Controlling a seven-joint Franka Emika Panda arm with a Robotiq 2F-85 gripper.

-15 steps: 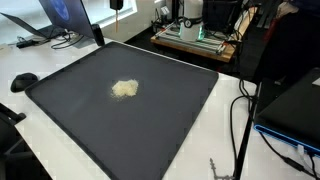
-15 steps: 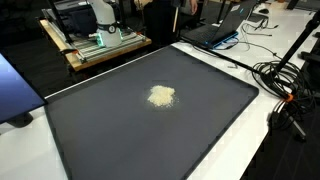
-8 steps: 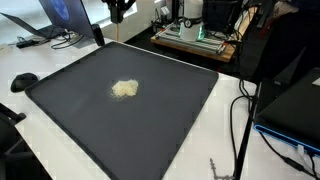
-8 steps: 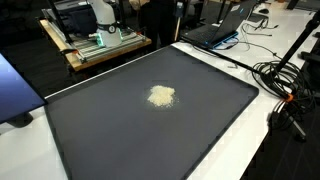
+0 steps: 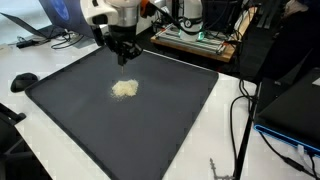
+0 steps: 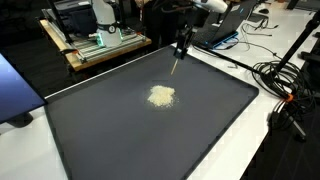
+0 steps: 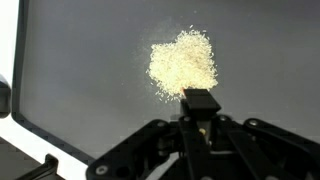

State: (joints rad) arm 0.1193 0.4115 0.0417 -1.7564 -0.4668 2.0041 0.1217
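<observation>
A small pile of pale yellow grains (image 5: pixel 125 89) (image 6: pixel 161 96) (image 7: pixel 184 63) lies on a large black mat (image 5: pixel 160 125) (image 6: pixel 120 135). My gripper (image 5: pixel 125 56) (image 6: pixel 180 52) (image 7: pixel 200 108) hangs above the mat just beyond the pile, toward the far edge. Its jaws are shut on a narrow tan tool (image 7: pixel 200 100) that sticks out past the fingertips. In an exterior view the tool (image 6: pixel 178 66) shows as a thin stick pointing down, its tip a little above the mat. In the wrist view the tool's end overlaps the near edge of the pile.
The mat covers a white table (image 5: pixel 60 65). A laptop (image 5: pixel 58 14) and a black mouse (image 5: pixel 23 81) sit off the mat's corner. Cables (image 6: pixel 285 85) and a tripod leg (image 5: pixel 240 120) crowd one side. A wooden bench with equipment (image 6: pixel 100 42) stands behind.
The arm has come down into both exterior views from above the mat's far edge and now hangs close to the grain pile. The pile has not moved.
</observation>
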